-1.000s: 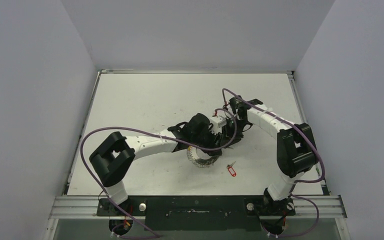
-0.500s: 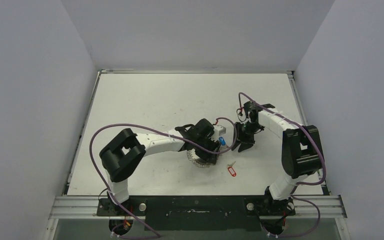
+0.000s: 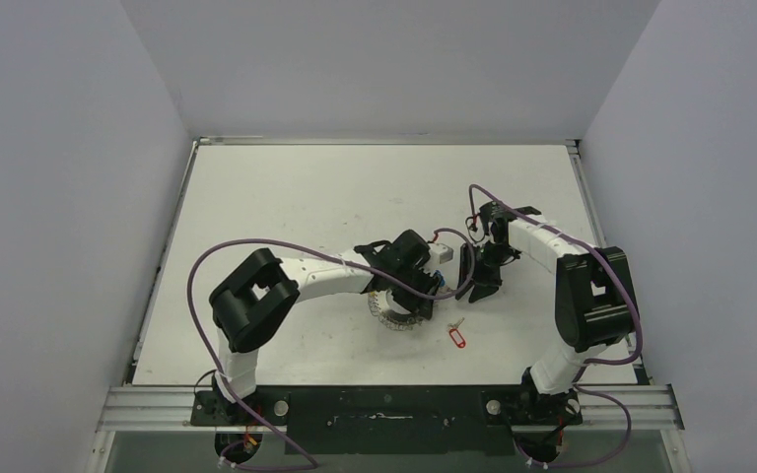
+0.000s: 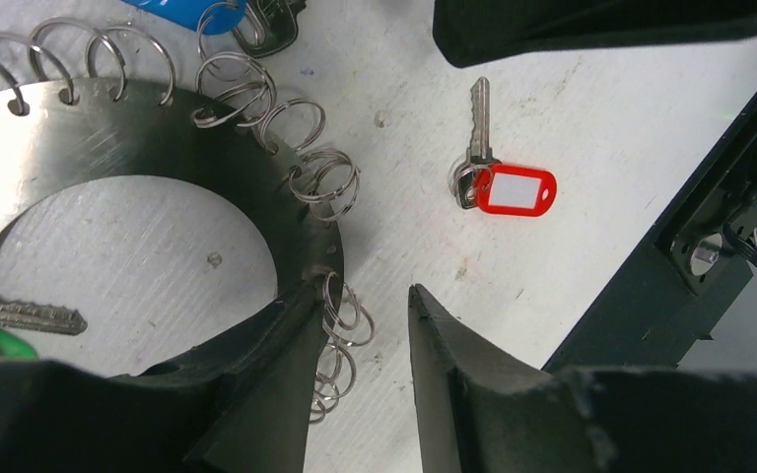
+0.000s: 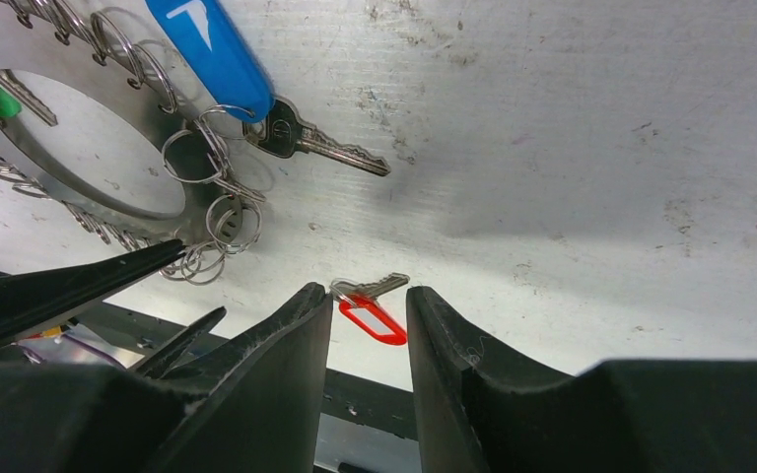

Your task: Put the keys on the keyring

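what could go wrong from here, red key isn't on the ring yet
The left fingers straddle wire loops at the rim of the keyring; closing could snag a loop or drag the ring. The red-tagged key lies flat on the table, so the open right fingers might skid off or push it away. Whether the blue-tagged key is truly threaded is unclear; it might slip off.

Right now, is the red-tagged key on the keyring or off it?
Off. The red-tagged key lies flat on the table, clear of the keyring, with none of the wire loops through it.
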`<action>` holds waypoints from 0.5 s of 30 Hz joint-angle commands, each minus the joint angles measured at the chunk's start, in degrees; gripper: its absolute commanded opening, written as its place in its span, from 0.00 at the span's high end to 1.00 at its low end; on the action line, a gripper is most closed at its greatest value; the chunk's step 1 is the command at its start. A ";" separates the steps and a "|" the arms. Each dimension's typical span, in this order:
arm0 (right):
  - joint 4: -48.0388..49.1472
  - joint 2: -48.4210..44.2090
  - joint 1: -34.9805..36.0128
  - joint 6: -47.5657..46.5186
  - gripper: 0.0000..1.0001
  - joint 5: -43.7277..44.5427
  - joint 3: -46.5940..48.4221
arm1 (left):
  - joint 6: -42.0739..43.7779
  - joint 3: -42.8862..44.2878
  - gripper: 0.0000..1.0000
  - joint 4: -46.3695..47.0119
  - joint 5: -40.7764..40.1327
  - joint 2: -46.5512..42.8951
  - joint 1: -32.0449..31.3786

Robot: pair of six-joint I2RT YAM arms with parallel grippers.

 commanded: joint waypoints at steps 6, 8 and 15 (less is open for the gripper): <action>0.48 -3.00 -0.21 -0.52 0.65 -0.77 -0.01 | 2.05 4.64 0.71 -4.01 0.12 2.35 -0.26; 0.55 -3.01 -0.21 -0.47 0.65 -0.78 -0.03 | 2.12 5.05 0.74 -5.45 -0.40 2.37 -0.30; 0.74 -2.79 -0.21 -0.54 0.65 -1.22 0.22 | 2.21 5.46 0.68 -8.09 -2.50 2.50 -0.92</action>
